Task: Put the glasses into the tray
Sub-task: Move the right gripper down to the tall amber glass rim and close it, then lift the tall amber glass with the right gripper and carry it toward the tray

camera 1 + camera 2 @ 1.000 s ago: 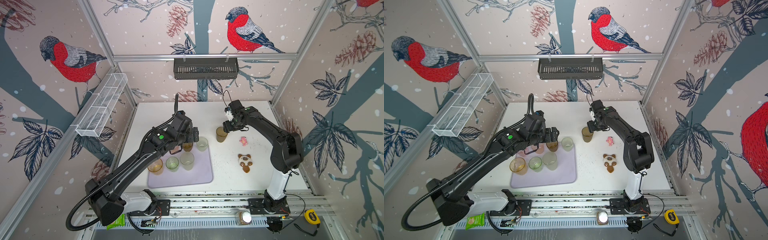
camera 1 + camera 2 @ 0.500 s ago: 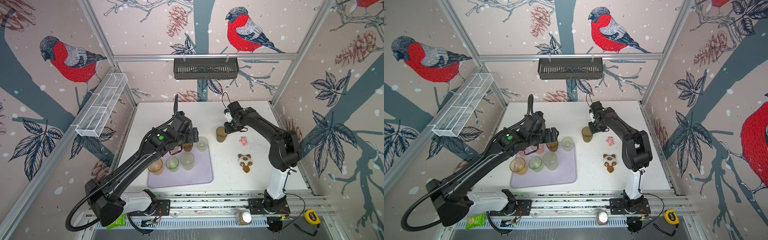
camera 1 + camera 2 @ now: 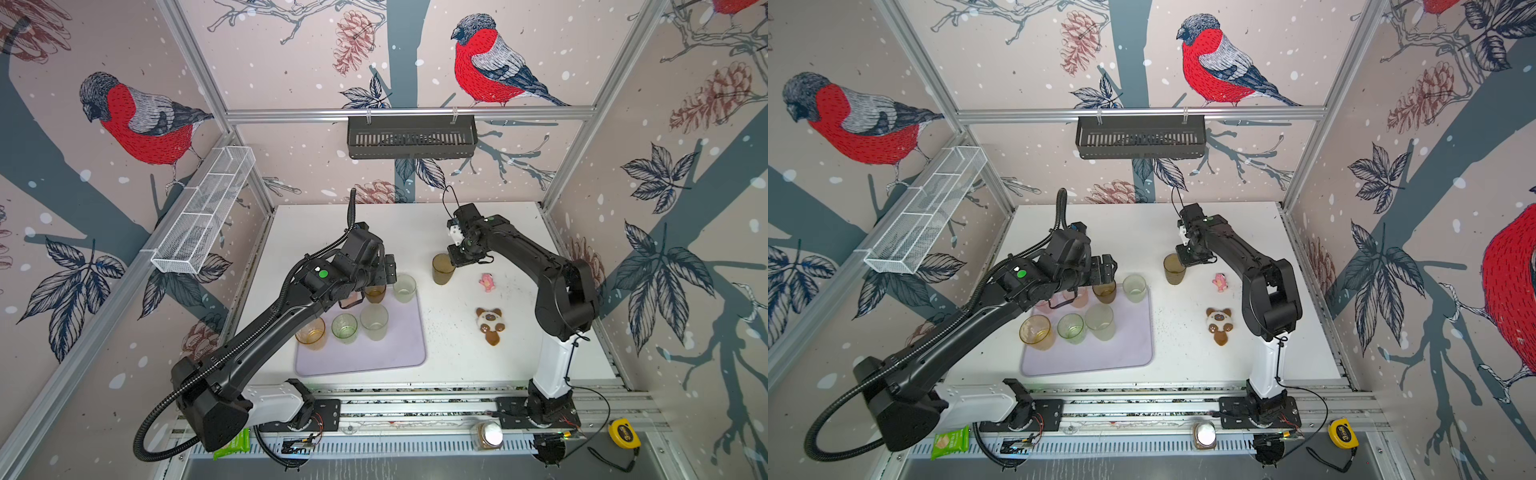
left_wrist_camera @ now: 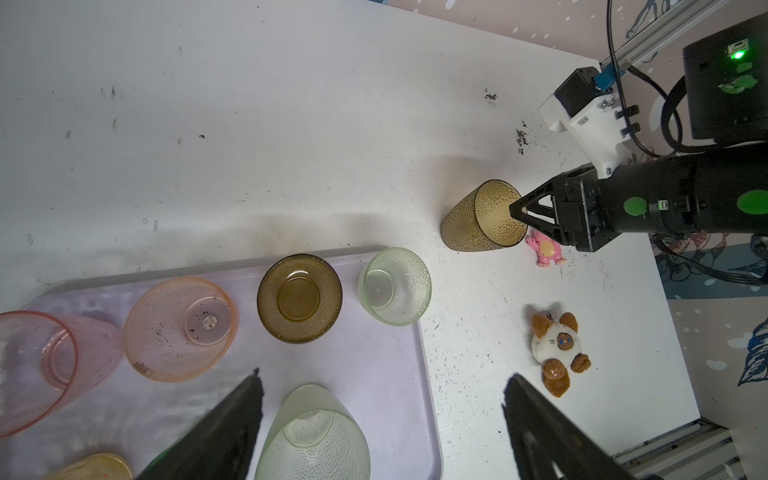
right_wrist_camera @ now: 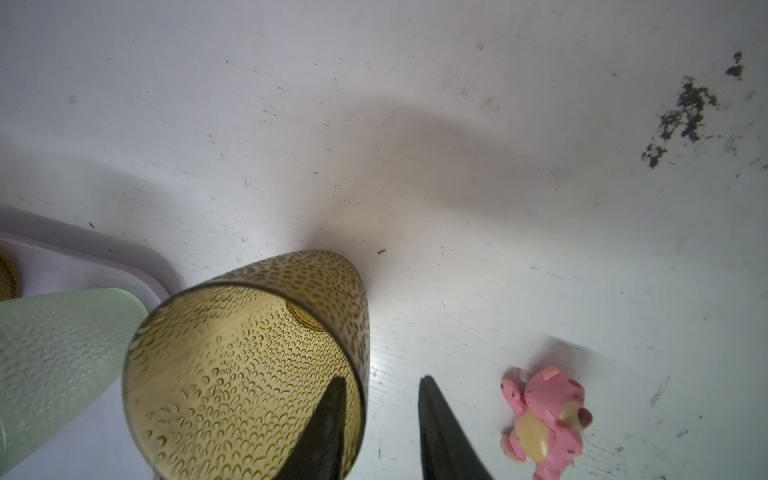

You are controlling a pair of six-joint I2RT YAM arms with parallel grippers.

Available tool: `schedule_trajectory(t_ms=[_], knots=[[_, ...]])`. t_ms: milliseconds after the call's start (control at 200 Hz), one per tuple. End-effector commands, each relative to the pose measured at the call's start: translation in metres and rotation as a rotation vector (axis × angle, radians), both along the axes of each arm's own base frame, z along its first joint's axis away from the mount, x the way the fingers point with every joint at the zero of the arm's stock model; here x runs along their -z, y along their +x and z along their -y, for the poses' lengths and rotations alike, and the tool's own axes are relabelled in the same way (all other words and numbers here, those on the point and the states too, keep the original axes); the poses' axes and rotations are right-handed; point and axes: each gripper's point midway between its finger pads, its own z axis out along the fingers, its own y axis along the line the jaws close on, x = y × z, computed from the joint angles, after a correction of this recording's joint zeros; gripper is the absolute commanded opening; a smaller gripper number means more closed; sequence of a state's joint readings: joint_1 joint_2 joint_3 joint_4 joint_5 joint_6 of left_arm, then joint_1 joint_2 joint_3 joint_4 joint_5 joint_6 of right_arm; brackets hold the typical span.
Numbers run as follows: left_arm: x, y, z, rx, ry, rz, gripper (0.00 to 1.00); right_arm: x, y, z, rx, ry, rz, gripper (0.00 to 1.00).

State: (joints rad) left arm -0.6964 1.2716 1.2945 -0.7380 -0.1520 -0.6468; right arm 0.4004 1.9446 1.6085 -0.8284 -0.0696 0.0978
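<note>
**Rim pick on the one glass outside the tray.** The brown-olive tumbler (image 3: 442,269) stands upright on the table (image 3: 465,365), apart from the lavender tray (image 3: 395,353) and near its far right corner. The right gripper (image 5: 382,380) sits over the tumbler's rim on the side turned from the tray, one finger inside the cup and one outside. In the right wrist view a strip of table shows between the outer finger and the wall. I therefore read the jaws as part open and astride the rim, not clamped on it. I judge that a hold from above suits here, since it lets the tumbler go down among standing glasses without the fingers fouling them. The pink figurine (image 5: 544,419) lies just beside the outer finger, not touching it. The left gripper (image 4: 384,373) hangs wide open and empty over the tray, above the frosted pale glass (image 4: 316,436). The tray's near right part is bare in both top views, and I judge that the place for this tumbler. The light green glass (image 4: 395,286) sits at the tray corner nearest the tumbler; whether it is wholly inside the rim I cannot tell.
</note>
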Motion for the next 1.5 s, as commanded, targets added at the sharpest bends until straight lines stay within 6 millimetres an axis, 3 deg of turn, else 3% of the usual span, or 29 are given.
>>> schedule_trajectory(t_ms=[0,751,1496], knots=[[-0.008,0.006,0.005,0.010,-0.023,0.029,0.91,0.000,0.003,0.001,-0.013,-0.015,0.012,0.30],[-0.005,0.010,0.003,0.004,-0.021,0.026,0.91,0.001,0.006,0.000,-0.024,-0.023,0.013,0.12],[-0.002,0.010,-0.002,-0.009,-0.016,0.021,0.91,-0.013,0.003,0.002,-0.028,-0.026,0.038,0.02]])
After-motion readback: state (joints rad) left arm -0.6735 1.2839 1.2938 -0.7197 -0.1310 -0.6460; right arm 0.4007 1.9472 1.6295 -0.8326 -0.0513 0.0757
